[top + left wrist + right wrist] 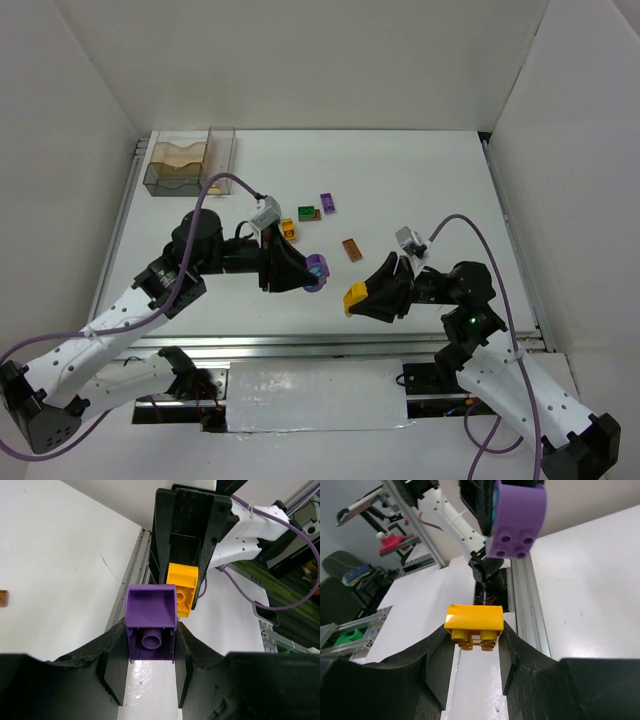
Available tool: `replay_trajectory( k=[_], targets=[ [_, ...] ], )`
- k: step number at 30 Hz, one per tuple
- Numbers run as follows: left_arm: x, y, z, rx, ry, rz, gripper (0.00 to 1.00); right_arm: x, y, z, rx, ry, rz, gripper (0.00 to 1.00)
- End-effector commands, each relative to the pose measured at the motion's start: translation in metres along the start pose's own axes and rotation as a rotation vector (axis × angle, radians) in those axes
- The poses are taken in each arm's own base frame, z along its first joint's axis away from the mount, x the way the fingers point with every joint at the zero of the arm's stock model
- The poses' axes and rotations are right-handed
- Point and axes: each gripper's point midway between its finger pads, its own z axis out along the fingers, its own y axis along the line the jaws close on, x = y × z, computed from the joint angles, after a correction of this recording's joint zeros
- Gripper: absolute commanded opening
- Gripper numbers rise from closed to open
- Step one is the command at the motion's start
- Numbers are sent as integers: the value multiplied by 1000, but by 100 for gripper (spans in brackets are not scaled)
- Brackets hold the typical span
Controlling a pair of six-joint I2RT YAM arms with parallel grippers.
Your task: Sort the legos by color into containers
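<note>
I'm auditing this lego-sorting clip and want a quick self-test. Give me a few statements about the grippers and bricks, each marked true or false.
1. The left gripper is shut on a purple lego. True.
2. The right gripper is open and empty. False: it is shut on a yellow lego.
3. Both held legos sit inside the containers. False: they are held between the two arms, near each other, and the containers stand at the far left corner of the table.
4. A brown lego lies loose on the table. True.
</note>
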Motion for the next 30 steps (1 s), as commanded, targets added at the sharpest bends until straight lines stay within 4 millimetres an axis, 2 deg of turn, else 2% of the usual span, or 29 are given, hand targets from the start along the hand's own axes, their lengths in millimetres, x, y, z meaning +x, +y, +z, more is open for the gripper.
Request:
replay_trajectory(
  k=[1,2,3,4,5,6,7,8,9,10,11,12,13,14,16,17,19,20,21,22,24,25,26,30],
  targets=[
    [-35,-10,-6,-7,-68,54,0,-4,-8,-4,31,-14,-16,0],
    [-50,0,-11,-100,-111,46,0,-5,-16,-4,75,-20,-29,0],
    [-70,37,-21,-333,-205,0,0,-7,-33,-5,171,-38,7,0],
    [-65,62,-34,-481,-200,-62,0,-7,-37,-5,191,-40,12,0],
    [-91,85,-59,-652,-290,-113,0,-7,-41,-6,216,-46,21,0],
    [-92,117,-76,-819,-333,-246,0,-9,-46,-7,251,-57,35,0],
    [-78,152,-113,-1071,-335,-334,0,-8,-52,-8,285,-61,53,0],
    [-86,186,-151,-1246,-396,-433,0,-8,-54,-9,301,-65,65,0],
    [-80,202,-172,-1342,-416,-509,0,-10,-57,-9,324,-73,78,0],
    [-76,216,-185,-1378,-451,-593,0,-7,-61,-11,351,-66,104,0],
    [-79,236,-217,-1442,-529,-647,0,-9,-68,-13,397,-79,116,0],
    [-72,257,-226,-1477,-556,-712,0,-13,-69,-13,422,-87,129,0],
    [-72,269,-242,-1521,-598,-733,0,-8,-74,-16,461,-76,159,0],
    [-78,286,-259,-1588,-674,-756,0,-12,-79,-19,500,-92,165,0],
    [-84,302,-281,-1695,-759,-753,0,-9,-81,-23,531,-91,188,0],
    [-93,322,-297,-1750,-815,-742,0,-10,-80,-23,531,-94,189,0],
    [-102,344,-309,-1779,-853,-734,0,-6,-77,-24,529,-88,205,0],
    [-103,366,-320,-1826,-865,-730,0,-6,-75,-24,524,-90,214,0],
    [-111,377,-325,-1828,-880,-704,0,-2,-74,-24,515,-84,224,0],
    [-109,388,-335,-1851,-887,-709,0,-1,-71,-24,508,-85,226,0],
    [-105,425,-345,-1896,-861,-726,0,3,-68,-25,502,-75,229,0],
    [-104,425,-348,-1902,-861,-727,0,5,-68,-25,505,-73,232,0],
    [-102,438,-349,-1905,-849,-730,0,6,-68,-26,508,-70,227,0],
    [-100,465,-349,-1872,-827,-726,0,10,-66,-30,524,-55,224,0]
  ],
)
